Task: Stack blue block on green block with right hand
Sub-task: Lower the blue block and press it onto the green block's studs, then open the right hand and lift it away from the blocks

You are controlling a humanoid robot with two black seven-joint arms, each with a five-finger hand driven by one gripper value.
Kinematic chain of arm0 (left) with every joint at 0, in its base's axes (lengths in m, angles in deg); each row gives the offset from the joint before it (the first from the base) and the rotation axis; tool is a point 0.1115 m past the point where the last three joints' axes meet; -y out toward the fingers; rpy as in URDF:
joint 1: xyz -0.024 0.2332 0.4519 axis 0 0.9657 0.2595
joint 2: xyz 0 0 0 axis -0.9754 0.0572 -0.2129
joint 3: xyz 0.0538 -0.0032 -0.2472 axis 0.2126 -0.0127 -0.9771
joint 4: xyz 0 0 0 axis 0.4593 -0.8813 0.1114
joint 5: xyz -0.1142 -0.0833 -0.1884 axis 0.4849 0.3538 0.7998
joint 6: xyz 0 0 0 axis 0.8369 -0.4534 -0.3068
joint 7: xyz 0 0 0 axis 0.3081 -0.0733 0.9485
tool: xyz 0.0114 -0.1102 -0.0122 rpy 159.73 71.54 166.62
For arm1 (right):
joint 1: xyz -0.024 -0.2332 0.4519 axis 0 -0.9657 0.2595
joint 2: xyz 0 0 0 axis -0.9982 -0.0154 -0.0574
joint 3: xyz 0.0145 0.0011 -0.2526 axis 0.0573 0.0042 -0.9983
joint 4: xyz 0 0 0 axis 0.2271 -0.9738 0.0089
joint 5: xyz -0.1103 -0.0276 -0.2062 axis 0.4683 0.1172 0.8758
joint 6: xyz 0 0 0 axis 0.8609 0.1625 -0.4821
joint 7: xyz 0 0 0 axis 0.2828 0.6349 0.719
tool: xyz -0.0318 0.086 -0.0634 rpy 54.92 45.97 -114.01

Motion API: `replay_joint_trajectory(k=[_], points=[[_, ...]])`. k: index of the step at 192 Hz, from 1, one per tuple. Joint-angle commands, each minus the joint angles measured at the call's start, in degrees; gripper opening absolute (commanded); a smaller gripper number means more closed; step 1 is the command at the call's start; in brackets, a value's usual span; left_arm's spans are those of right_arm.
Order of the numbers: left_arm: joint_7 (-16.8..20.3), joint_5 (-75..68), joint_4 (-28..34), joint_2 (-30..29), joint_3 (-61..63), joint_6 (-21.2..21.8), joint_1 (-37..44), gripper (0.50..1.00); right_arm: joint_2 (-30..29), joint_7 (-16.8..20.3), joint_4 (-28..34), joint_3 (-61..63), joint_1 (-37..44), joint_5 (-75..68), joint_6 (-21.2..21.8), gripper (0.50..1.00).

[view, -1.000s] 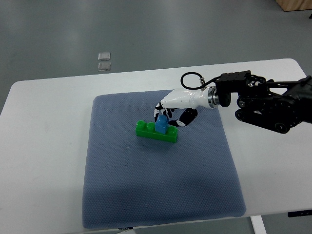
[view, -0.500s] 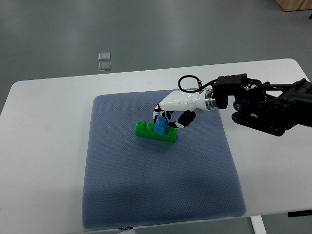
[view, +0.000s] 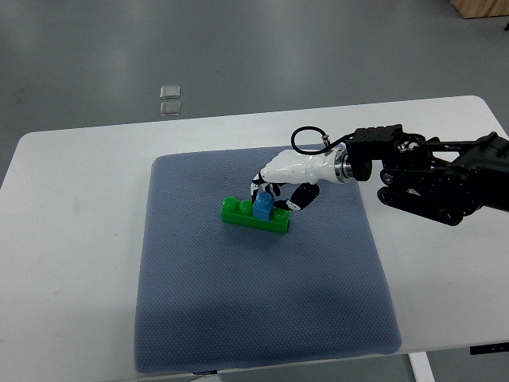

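Observation:
A long green block [view: 254, 216] lies on the blue-grey mat [view: 262, 318], slightly left of the mat's middle. A small blue block [view: 262, 208] sits on top of its right half. My right hand [view: 269, 194], white with black finger joints, reaches in from the right and curls around the blue block from behind; its fingers [view: 258, 188] touch the block's back and sides. The black right arm [view: 429, 179] crosses the table's right side. No left arm shows.
The mat lies on a white table [view: 71, 207]. Two small clear squares [view: 169, 99] lie on the grey floor beyond the table's far edge. A wooden corner [view: 477, 8] shows at the top right.
The right hand has lowered slightly with the blue block. The green block has barely moved.

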Motion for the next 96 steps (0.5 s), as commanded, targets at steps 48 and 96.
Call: replay_joint_trajectory(k=[48,96], points=[[0.0,0.0,-0.04,0.0,0.0,-0.07,0.0,1.0,0.25,0.43,-0.04,0.21,0.31,-0.03,-0.08,0.678],[0.0,0.0,-0.04,0.0,0.0,0.02,0.0,1.0,0.42,0.43,-0.04,0.38,0.4,-0.03,-0.08,0.746]])
